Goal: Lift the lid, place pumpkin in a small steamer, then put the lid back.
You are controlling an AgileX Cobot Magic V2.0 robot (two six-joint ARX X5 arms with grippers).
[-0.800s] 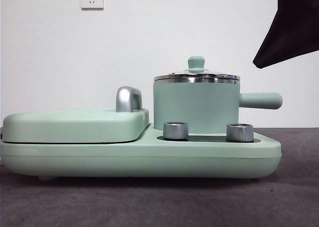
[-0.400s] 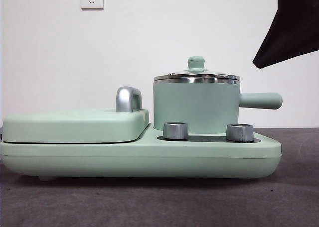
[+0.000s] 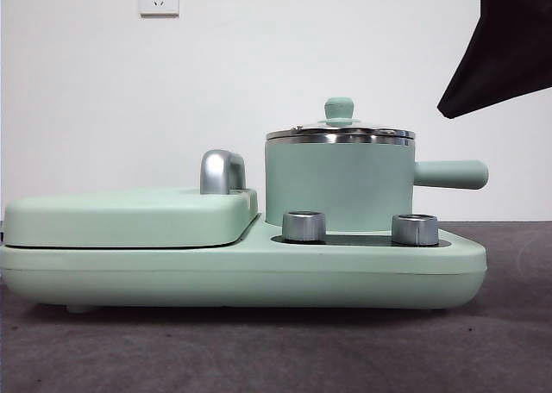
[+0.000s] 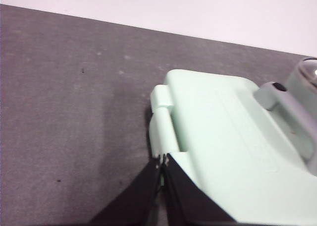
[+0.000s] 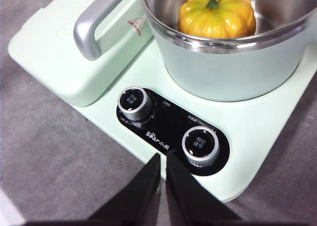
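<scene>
Right claw (image 5: 162, 159) is held closed above the control panel (image 5: 171, 132); pumpkin (image 5: 217, 13) sits beyond it inside the small steamer (image 5: 233, 70). Left claw (image 4: 162, 161) is closed.

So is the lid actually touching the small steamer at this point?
Touching. The front view shows the lid sitting level on the small steamer, its steel rim flush on the pot's top edge with no gap visible.

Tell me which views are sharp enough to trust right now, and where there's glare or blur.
Front view: sharp and evenly lit, bright glints on the lid rim. Right wrist view: crisp, dial labels readable, pumpkin glossy inside the small steamer. Left wrist view: soft and washed out, the griddle cover overexposed.
</scene>
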